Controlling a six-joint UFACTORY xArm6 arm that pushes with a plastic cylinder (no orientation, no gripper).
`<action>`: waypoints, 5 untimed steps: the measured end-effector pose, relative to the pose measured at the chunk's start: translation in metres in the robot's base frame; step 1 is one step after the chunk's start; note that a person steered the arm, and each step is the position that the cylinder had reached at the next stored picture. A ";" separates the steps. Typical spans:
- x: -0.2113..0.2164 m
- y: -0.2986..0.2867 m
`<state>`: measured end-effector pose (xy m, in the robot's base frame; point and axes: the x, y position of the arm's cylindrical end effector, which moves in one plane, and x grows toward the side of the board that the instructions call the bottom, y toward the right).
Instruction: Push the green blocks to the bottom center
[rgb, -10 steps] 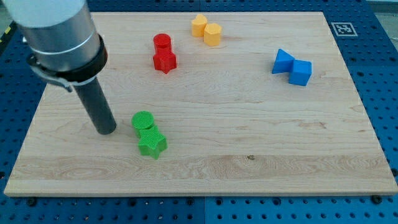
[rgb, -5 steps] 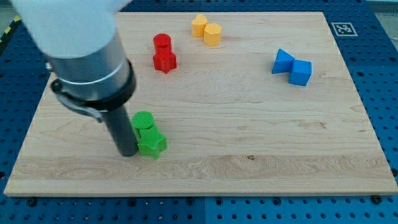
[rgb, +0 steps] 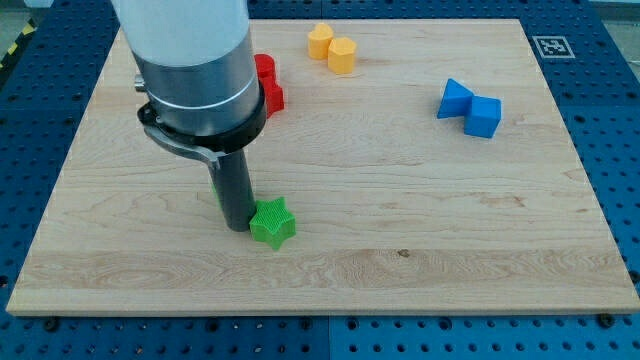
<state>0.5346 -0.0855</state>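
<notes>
A green star-shaped block (rgb: 271, 222) lies on the wooden board (rgb: 420, 210), left of the centre. My tip (rgb: 238, 225) stands right against its left side, touching it. The dark rod and the grey arm body rise from there to the view's top. The second green block, a cylinder, shows only as a thin sliver at the rod's left edge; the rest is hidden behind the rod.
Two red blocks (rgb: 268, 82) sit at the upper left, half hidden behind the arm. Two yellow blocks (rgb: 332, 48) lie at the top centre. Two blue blocks (rgb: 470, 108) lie at the right. A fiducial marker (rgb: 549, 46) sits at the top right corner.
My tip has moved right and slightly down, from the left of the green pair. The green star has slid to the right. The green cylinder is now mostly hidden behind the rod.
</notes>
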 end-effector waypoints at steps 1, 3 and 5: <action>-0.001 0.014; -0.001 0.076; 0.023 0.011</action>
<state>0.5575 -0.0743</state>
